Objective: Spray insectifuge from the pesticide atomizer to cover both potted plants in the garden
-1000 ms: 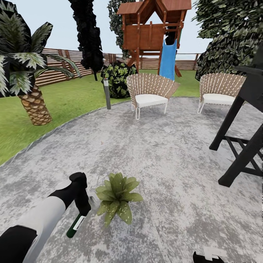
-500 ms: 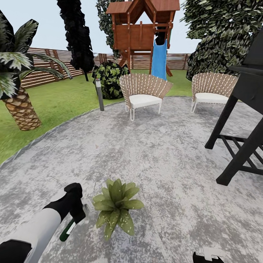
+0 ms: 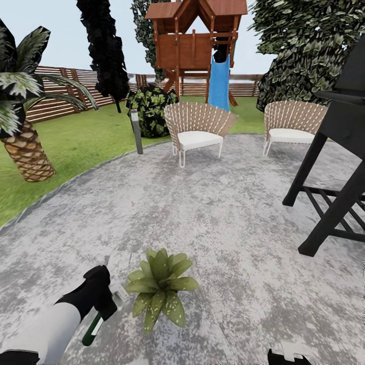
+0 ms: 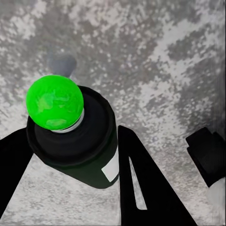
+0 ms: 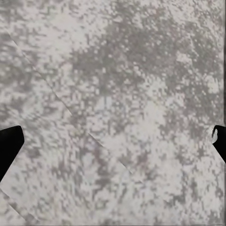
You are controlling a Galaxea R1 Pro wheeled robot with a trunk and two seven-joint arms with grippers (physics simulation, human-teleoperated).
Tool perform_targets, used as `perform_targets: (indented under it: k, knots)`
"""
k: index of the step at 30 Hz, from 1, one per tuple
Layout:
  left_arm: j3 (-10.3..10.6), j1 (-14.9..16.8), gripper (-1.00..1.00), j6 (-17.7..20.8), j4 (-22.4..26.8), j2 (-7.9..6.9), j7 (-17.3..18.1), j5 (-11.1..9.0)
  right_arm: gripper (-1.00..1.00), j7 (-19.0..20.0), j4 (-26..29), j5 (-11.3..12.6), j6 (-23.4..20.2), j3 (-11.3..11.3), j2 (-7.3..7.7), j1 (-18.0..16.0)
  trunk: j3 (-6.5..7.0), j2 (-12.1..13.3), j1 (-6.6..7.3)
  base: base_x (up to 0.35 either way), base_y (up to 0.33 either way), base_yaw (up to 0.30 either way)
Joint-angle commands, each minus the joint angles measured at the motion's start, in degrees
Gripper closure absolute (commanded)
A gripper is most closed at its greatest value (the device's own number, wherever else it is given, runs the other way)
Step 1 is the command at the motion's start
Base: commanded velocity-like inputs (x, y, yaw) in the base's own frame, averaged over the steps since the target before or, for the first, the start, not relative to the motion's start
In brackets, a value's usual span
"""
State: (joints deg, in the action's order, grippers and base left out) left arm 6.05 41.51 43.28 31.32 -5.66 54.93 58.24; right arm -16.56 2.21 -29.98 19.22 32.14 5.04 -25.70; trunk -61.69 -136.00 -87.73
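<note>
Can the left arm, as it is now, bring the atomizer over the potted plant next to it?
Probably yes. The left pincer holds the atomizer just beside the potted plant, and only bare patio lies between them.

The patio [image 3: 218, 213] is mottled grey and white; on it the plant [image 3: 159, 287] is green, its lower leaves pale-speckled; beside the plant the atomizer [image 3: 94, 328] is dark green with a white label — its top bright green in the left wrist view [image 4: 54, 103]; the left gripper [image 3: 104, 299] is black on a white-and-black arm; beyond the patio, cream chairs [image 3: 196, 128], a blue slide [image 3: 219, 83], a brown slatted fence [image 3: 56, 99], green lawn [image 3: 76, 144].
</note>
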Motion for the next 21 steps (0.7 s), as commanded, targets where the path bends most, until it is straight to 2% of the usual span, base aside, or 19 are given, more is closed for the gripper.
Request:
perform_targets:
  k: [1,2,7,16,21]
  knots:
    - [-1.1,-0.1,1.00,0.2,0.3,-0.08,0.5,0.3,-1.00,-0.2,-0.1,-0.6,0.2,0.5,0.03,-0.1,-0.05,0.0,0.01,0.000,0.000,-0.241]
    - [-2.2,-0.1,1.00,0.1,0.7,-0.02,0.4,0.3,-1.00,-0.2,-0.1,-0.5,0.2,0.5,0.04,-0.1,-0.05,0.0,0.01,0.000,0.000,-0.280]
    - [-2.6,-0.4,1.00,0.1,0.1,-0.30,-2.8,0.4,-1.00,-0.5,-0.1,-0.5,0.2,0.5,0.05,-0.1,-0.05,0.0,0.01,-0.009,0.041,-0.059]
    - [-2.5,-1.1,1.00,0.0,0.0,-0.24,-3.5,0.6,-1.00,-0.5,0.0,-0.5,0.2,0.5,0.05,-0.1,-0.05,0.0,0.01,-0.158,0.279,-0.003]
    - [-2.5,-1.2,1.00,0.0,0.0,-0.25,-4.2,0.7,-1.00,-0.4,0.0,-0.5,0.2,0.5,0.14,-0.1,-0.11,0.0,0.01,0.023,0.328,-0.231]
